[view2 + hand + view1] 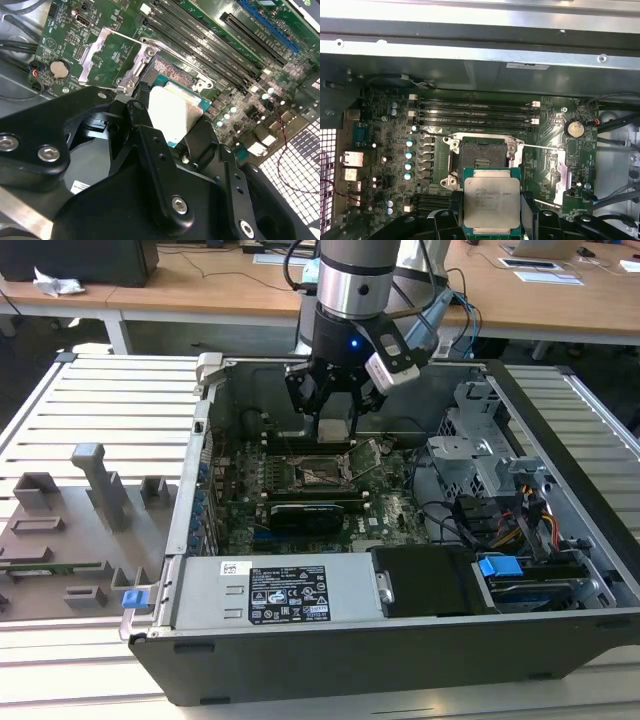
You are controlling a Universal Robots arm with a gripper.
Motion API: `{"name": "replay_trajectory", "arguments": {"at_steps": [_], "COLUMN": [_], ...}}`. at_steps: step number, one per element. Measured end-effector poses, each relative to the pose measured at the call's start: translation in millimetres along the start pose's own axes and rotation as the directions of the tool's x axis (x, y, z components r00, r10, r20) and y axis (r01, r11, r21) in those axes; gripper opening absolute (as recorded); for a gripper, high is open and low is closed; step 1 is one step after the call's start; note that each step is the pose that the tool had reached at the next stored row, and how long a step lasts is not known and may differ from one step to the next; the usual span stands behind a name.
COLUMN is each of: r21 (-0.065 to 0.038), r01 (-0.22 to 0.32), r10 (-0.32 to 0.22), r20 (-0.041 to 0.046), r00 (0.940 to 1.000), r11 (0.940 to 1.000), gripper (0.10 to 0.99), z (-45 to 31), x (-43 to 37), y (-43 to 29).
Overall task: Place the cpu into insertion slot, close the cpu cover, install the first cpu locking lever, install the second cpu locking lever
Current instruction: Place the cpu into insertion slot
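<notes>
- Gripper (334, 416) grasps the cpu (491, 200) by two edges, holding it in the air close to the insertion slot (481, 157).
- The insertion slot sits bare, the cpu cover (560, 173) swung open on the exterior view's right.

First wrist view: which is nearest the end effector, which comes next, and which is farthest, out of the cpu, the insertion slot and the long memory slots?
1. The cpu, gripped in the end effector itself.
2. The insertion slot, empty, just beyond the cpu.
3. The memory slots, on the insertion slot's far side, farthest away.
</notes>
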State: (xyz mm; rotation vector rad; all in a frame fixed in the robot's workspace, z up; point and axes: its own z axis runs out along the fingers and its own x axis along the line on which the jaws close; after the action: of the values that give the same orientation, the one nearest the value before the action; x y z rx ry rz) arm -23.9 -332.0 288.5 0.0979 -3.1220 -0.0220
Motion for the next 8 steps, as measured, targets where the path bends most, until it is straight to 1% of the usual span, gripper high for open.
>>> {"name": "replay_trajectory", "arguments": {"at_steps": [8], "r21": [0.000], "r01": [-0.001], "r10": [0.001], "r20": [0.0000], "r00": [1.0000], "r11": [1.0000], "gripper": [0.541], "z": [5.7], "x": [1.4], "y": [0.0]}}
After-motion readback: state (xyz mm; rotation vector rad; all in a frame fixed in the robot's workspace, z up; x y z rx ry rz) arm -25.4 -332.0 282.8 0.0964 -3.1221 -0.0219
